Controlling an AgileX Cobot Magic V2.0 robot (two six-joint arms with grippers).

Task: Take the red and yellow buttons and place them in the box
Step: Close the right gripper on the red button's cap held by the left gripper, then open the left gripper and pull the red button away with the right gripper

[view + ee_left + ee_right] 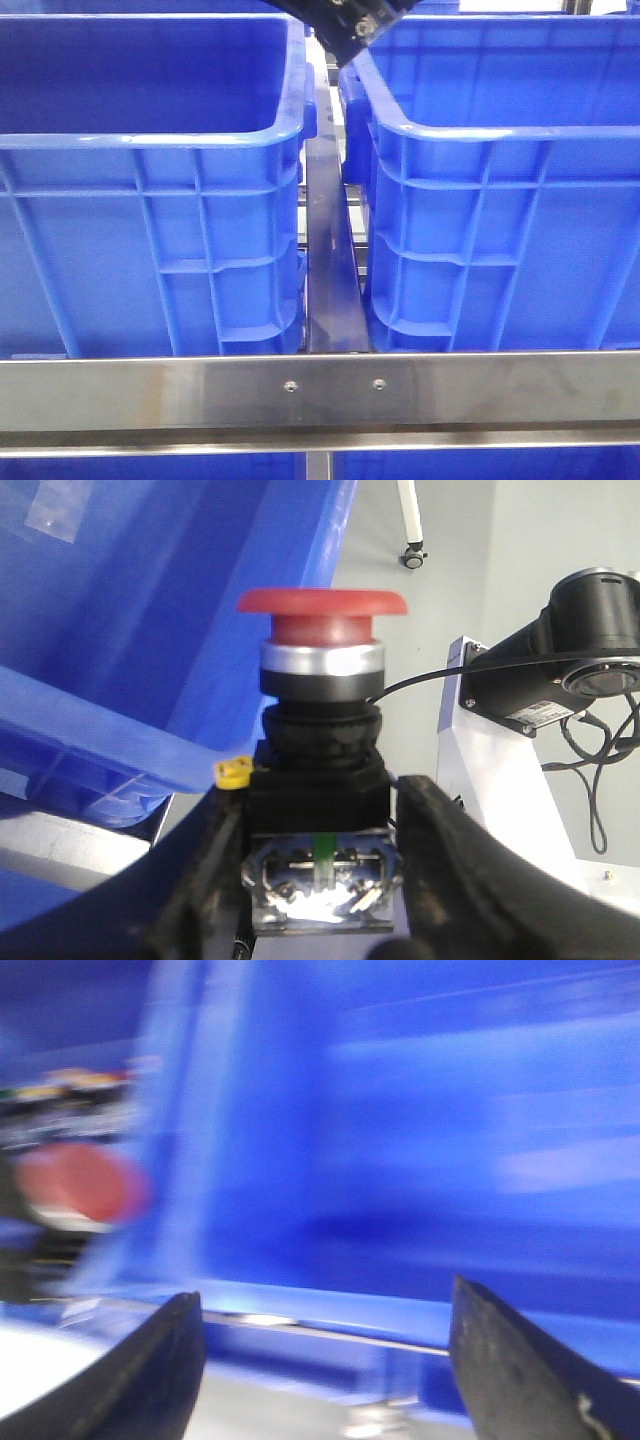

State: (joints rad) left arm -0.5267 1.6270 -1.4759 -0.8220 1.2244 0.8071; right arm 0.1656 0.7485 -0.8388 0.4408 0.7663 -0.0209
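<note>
While the left tool [320, 880] clamps the black body of the red button [322, 615] between its dark fingers [205, 890], the job looks only partly done, by my reckoning; the button is lifted and sits just beside the wall of a blue crate [150, 630], not yet inside anything; I see no button lying in either crate from the front, though their floors are hidden from there. The right tool [325, 1360] stands wide apart and holds nothing; its view is badly smeared, showing blue crate wall and a reddish round blur off to one side that I cannot identify with confidence. The yellow button I cannot find in any view; so it, and the dropping of the red one, appear to remain.

The red button is a mushroom-headed switch: a flat, domed red cap, a silver collar under it, a ribbed black neck, then a square black block with a clear terminal base; a small yellow tab [232, 771] pokes out at its side. In front, the left crate [150, 140] and right crate [500, 130] stand side by side behind a steel rail [320, 392].
</note>
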